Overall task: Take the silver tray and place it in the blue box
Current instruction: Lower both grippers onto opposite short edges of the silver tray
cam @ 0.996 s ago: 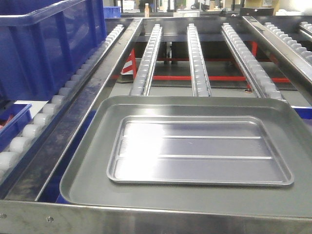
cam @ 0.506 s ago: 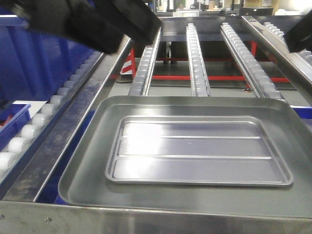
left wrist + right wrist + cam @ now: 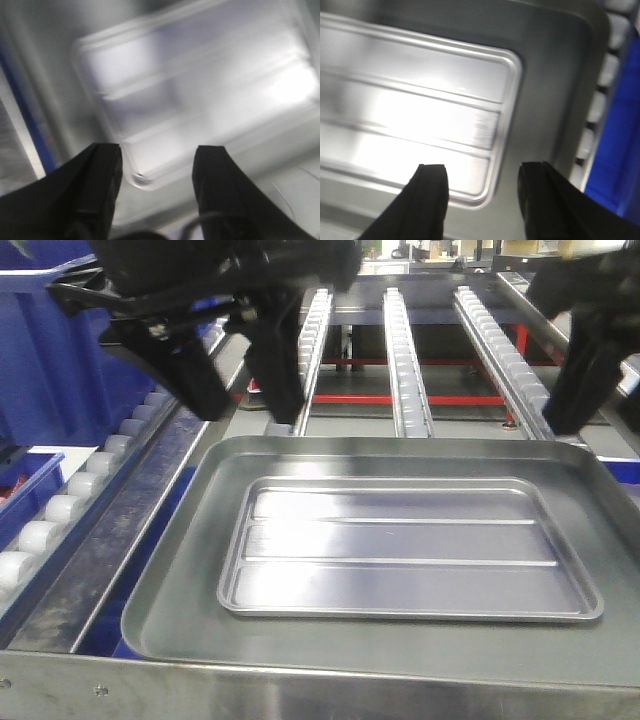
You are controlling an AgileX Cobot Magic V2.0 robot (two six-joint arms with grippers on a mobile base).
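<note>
The silver tray [image 3: 410, 550], shiny with two long ridges, lies flat inside a larger dull steel tray [image 3: 165, 580]. The blue box [image 3: 50, 360] stands at the far left on the roller lane. My left gripper [image 3: 240, 390] hovers open above the big tray's far left corner. In the left wrist view this left gripper [image 3: 157, 150] has a rounded corner of the silver tray [image 3: 200, 90] between its fingers, below them. My right gripper [image 3: 572, 390] hangs over the far right corner. From the right wrist, the right gripper [image 3: 482, 169] is open above a corner of the silver tray [image 3: 410, 100].
Roller rails [image 3: 405, 350] run away behind the trays, with red bars below them. A smaller blue bin [image 3: 25, 490] sits low at the left. A steel edge [image 3: 300, 690] crosses the front. Rollers and a blue surface [image 3: 620, 150] flank the larger tray [image 3: 550, 65].
Both arms have dropped into the front view from above and now hang over the big tray's far corners. The trays have not moved.
</note>
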